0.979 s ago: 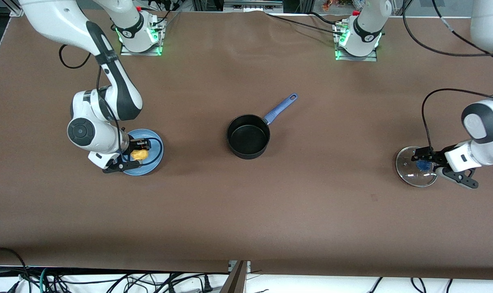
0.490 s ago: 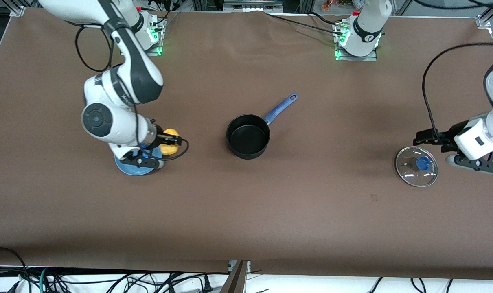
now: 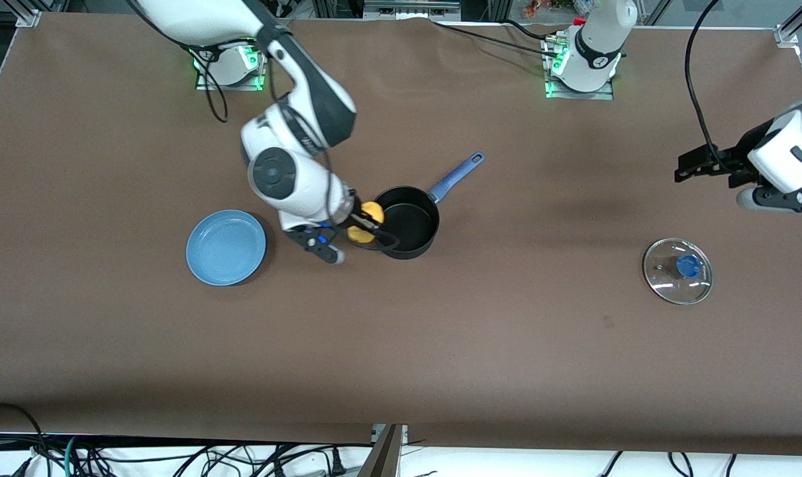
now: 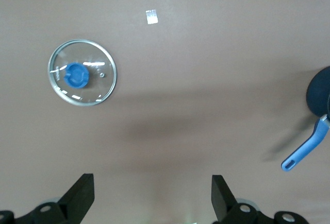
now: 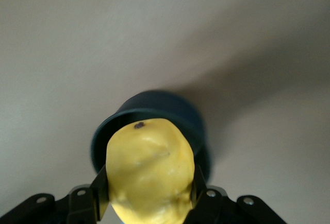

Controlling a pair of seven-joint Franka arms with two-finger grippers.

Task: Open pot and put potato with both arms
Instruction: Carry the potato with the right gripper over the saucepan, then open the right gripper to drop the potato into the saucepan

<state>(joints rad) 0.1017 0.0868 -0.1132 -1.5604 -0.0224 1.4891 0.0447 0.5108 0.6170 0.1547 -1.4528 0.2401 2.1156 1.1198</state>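
The black pot (image 3: 404, 222) stands uncovered at the table's middle, its blue handle (image 3: 455, 176) pointing toward the left arm's base. My right gripper (image 3: 366, 224) is shut on the yellow potato (image 3: 372, 212) and holds it over the pot's rim on the right arm's side; the right wrist view shows the potato (image 5: 149, 170) between the fingers with the pot (image 5: 149, 126) under it. The glass lid (image 3: 678, 270) with its blue knob lies on the table at the left arm's end. My left gripper (image 3: 689, 167) is open and empty, up in the air, with the lid (image 4: 82, 79) in its wrist view.
A flat blue plate (image 3: 226, 247) lies bare on the table toward the right arm's end, beside the pot. A small pale tag (image 4: 151, 16) lies on the brown table near the lid. Cables hang along the table's near edge.
My right gripper lifted the potato off the blue plate and carried it to the pot's rim. My left gripper rose away from the lid.
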